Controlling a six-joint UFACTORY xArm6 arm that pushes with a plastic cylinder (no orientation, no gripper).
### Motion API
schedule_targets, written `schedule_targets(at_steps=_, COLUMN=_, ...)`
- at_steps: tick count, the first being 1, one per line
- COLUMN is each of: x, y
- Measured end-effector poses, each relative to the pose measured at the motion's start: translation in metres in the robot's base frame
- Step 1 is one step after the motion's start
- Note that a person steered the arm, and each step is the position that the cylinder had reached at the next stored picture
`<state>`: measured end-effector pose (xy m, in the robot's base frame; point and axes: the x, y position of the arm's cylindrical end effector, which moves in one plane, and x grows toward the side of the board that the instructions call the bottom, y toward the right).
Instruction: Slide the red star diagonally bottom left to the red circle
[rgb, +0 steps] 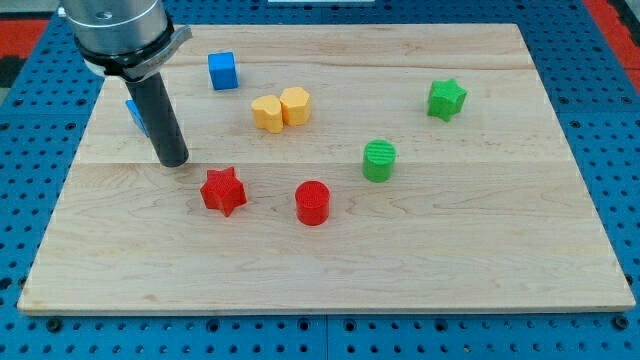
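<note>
The red star (223, 191) lies on the wooden board (450, 260), left of centre. The red circle (312, 203), a short cylinder, stands to its right and slightly lower, with a gap between them. My tip (174, 160) rests on the board up and to the left of the red star, a short way off and not touching it. The dark rod rises from the tip to the arm's head at the view's top left.
A blue cube (222, 71) sits near the top left. Another blue block (136, 115) is partly hidden behind the rod. Two yellow blocks (281, 108) touch each other at top centre. A green cylinder (379, 161) and a green star (446, 99) lie to the right.
</note>
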<state>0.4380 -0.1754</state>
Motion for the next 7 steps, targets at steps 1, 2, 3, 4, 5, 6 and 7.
schedule_targets(at_steps=1, x=0.004, y=-0.014)
schedule_targets(at_steps=2, x=0.027, y=-0.015)
schedule_targets(at_steps=3, x=0.022, y=-0.002)
schedule_targets(at_steps=4, x=0.009, y=0.005)
schedule_targets(at_steps=5, x=0.035, y=0.052)
schedule_targets(at_steps=6, x=0.066, y=0.074)
schedule_targets(at_steps=7, x=0.058, y=0.08)
